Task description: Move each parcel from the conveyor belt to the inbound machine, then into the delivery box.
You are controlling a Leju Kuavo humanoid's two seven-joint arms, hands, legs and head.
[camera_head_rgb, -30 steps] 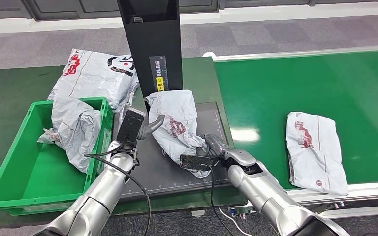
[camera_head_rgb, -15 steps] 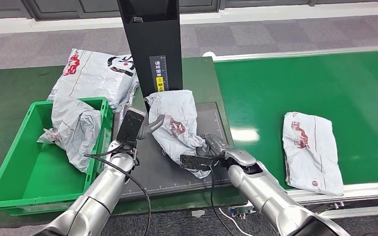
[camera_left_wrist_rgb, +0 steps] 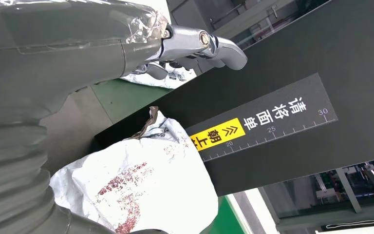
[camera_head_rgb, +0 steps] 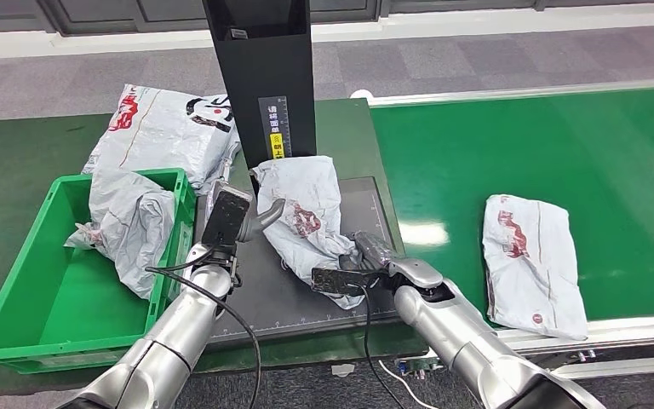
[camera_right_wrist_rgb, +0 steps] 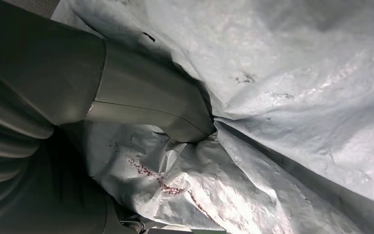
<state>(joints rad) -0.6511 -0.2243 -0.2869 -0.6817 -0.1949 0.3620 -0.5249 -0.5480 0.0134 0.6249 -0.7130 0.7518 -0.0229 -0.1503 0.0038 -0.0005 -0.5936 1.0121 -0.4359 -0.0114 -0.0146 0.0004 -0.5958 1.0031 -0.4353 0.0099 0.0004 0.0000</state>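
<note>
A crumpled grey parcel (camera_head_rgb: 302,213) lies on the dark platform (camera_head_rgb: 264,298) of the inbound machine, against its black post (camera_head_rgb: 264,77). My right hand (camera_head_rgb: 359,260) grips the parcel's near right corner; in the right wrist view its thumb (camera_right_wrist_rgb: 156,105) digs into a fold of the parcel (camera_right_wrist_rgb: 282,97). My left hand (camera_head_rgb: 251,220) hovers just left of the parcel, fingers apart and holding nothing. The left wrist view shows this hand (camera_left_wrist_rgb: 126,44) above the parcel (camera_left_wrist_rgb: 146,190), facing the post (camera_left_wrist_rgb: 297,73). A second flat parcel (camera_head_rgb: 532,264) lies on the green conveyor belt (camera_head_rgb: 519,145).
The green delivery box (camera_head_rgb: 17,290) stands left of the platform with one grey parcel (camera_head_rgb: 132,221) draped over its far right corner. A large parcel (camera_head_rgb: 166,128) lies on the table behind the box. The belt's near rail (camera_head_rgb: 613,328) runs at the right.
The parcel on the conveyor belt has drifted a little to the left. Both arms and the parcel on the platform have stayed put.
</note>
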